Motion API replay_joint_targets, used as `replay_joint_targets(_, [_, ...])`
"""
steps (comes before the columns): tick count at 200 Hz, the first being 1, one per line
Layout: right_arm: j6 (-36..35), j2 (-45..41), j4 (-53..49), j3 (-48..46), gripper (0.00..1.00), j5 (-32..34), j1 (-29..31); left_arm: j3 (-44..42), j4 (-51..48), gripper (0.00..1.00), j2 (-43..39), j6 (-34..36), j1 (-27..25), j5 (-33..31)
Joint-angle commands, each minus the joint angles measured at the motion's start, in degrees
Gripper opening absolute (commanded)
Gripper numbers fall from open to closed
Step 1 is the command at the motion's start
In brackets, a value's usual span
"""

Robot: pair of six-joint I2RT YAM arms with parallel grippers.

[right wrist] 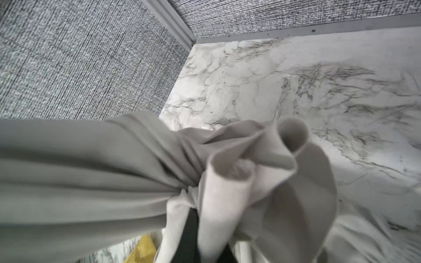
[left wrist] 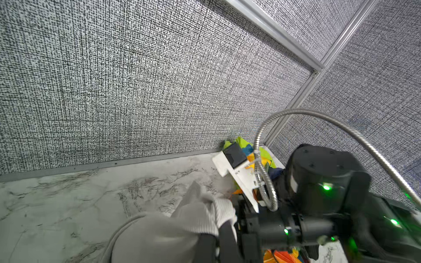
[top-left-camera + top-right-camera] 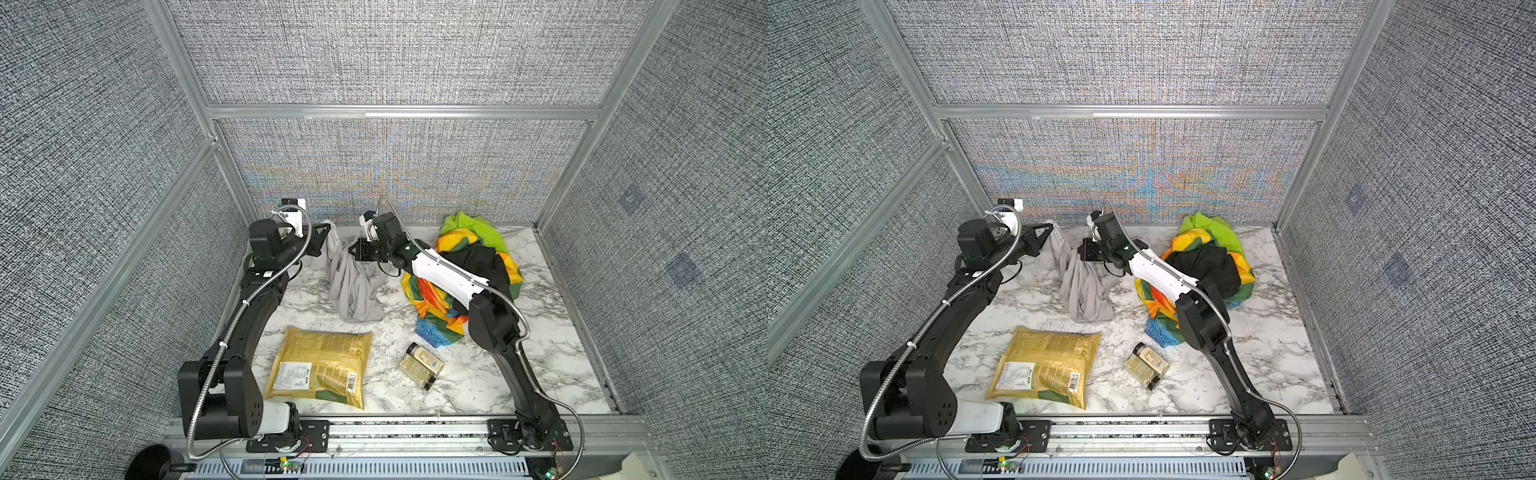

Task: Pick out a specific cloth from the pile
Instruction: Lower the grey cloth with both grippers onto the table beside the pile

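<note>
- The left gripper point(image 3: 328, 230) is closed on an upper corner of the cloth point(image 3: 353, 286), near the back wall.
- The right gripper point(image 3: 355, 252) reaches across the middle and is clamped shut on a bunched fold of the same cloth. The right wrist view shows the grey fabric point(image 1: 114, 173) gathered tightly at the jaws.
- The plain light grey cloth hangs from both grips. Its lower end rests crumpled on the marble table point(image 3: 478, 386), between the left arm and the pile, beyond the yellow bag.
- The pile point(image 3: 473, 232) lies at the back right, apart from the grey cloth: a black fabric point(image 3: 486, 262) on top of a rainbow-striped fabric point(image 3: 430, 297). The right arm passes over it.
- The yellow bag point(image 3: 320, 365) lies flat near the front edge and looks sealed. Its contents cannot be seen.
- Two small jars point(image 3: 422, 365) with dark caps lie side by side just right of the bag, holding a pale tan filling.
</note>
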Motion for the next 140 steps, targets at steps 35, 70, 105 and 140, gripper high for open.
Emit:
replay_joint_targets(35, [5.0, 6.5, 0.6, 4.3, 0.07, -0.9, -3.5, 1.0, -1.4, 0.00, 2.8, 6.0, -9.0, -1.9])
replay_joint_targets(70, [3.4, -0.5, 1.7, -3.5, 0.48, -2.5, -5.1, 1.4, -3.7, 0.00, 5.2, 8.1, -13.7, -6.2])
replay_joint_targets(105, [3.1, -13.0, 6.4, -19.3, 0.74, -3.7, -8.0, 0.9, -3.4, 0.00, 6.8, 7.3, -14.1, -8.0])
replay_joint_targets(140, [-0.5, -26.2, 6.3, -32.4, 0.77, -2.2, -10.8, 1.3, -4.2, 0.00, 9.1, 7.2, -14.5, -8.6])
